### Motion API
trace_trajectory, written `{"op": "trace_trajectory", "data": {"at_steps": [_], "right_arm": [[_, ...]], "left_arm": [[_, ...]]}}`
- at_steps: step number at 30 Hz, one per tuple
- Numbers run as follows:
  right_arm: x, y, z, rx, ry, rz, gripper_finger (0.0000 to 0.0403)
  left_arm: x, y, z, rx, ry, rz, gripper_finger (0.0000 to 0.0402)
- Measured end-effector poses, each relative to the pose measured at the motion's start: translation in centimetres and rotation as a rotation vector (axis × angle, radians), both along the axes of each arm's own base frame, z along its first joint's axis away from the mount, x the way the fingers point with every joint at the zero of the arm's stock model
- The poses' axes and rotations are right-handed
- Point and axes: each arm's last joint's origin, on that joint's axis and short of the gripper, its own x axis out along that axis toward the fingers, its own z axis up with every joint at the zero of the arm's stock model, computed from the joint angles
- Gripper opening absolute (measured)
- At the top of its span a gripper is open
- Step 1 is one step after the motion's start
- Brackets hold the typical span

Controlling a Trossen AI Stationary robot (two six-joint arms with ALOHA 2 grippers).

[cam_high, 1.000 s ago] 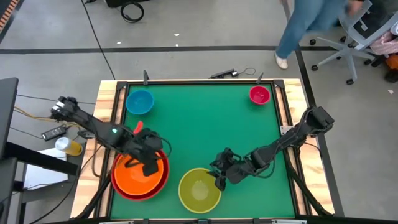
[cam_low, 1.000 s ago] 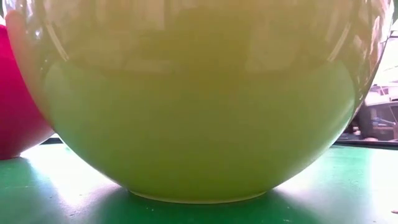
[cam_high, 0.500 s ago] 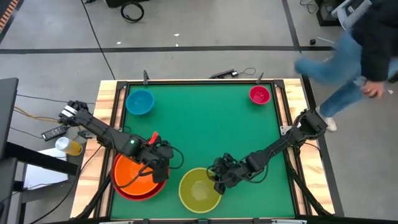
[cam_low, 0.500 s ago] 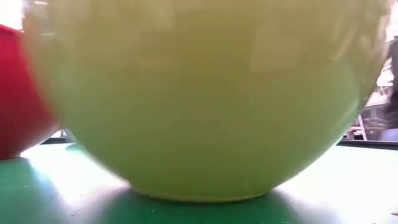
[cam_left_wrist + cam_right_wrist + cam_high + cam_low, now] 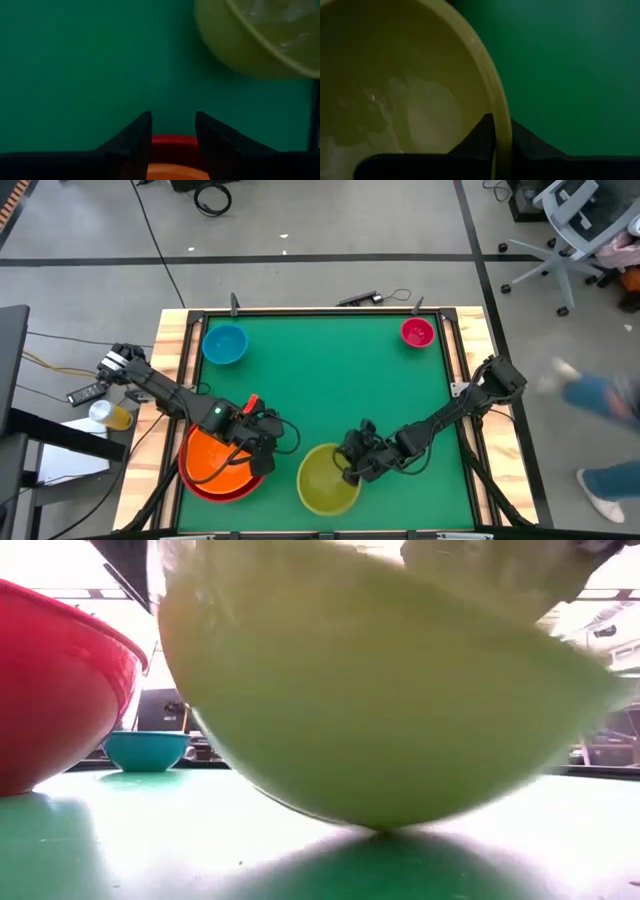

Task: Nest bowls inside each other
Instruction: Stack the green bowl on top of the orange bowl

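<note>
Two bowls nested already: glossy orange plastic bowl (image 5: 215, 463) inside large red bowl (image 5: 55, 690), near-left on green desk (image 5: 330, 380). Right gripper (image 5: 496, 131) pinches yellow-green bowl (image 5: 328, 478) by its rim, tilting it for lifting. Left gripper (image 5: 172, 127), fingers apart and empty, waits over the stack.

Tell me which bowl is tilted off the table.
The yellow-green bowl: the right gripper pinches its rim, and it rests on one edge. The blue bowl and pink bowl sit flat.
</note>
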Motion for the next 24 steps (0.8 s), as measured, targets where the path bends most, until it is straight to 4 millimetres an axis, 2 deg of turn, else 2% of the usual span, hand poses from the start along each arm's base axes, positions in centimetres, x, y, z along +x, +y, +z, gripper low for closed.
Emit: {"op": "trace_trajectory", "data": {"at_steps": [4, 11, 17, 20, 24], "right_arm": [[-0.2, -0.7, 1.7, -0.178, -0.080, -0.068, 0.0016], [0.0, -2.6, 3.1, -0.420, -0.136, -0.225, 0.0018], [1.0, -6.3, 3.1, -0.494, -0.109, -0.387, 0.0018], [1.6, -8.0, 3.3, -0.523, -0.094, -0.432, 0.0022], [2.0, -10.3, 3.3, -0.657, -0.004, -0.459, 0.0024]], "left_arm": [[0.5, 1.3, 0.1, 0.045, -0.019, 0.047, 0.0153], [1.7, 4.5, 0.3, 0.204, -0.051, 0.099, 0.0153], [2.4, 7.2, 0.5, 0.363, -0.064, 0.151, 0.0153], [2.7, 8.4, 0.6, 0.386, -0.059, 0.168, 0.0153], [2.9, 9.7, 0.6, 0.398, -0.049, 0.196, 0.0153]]}}
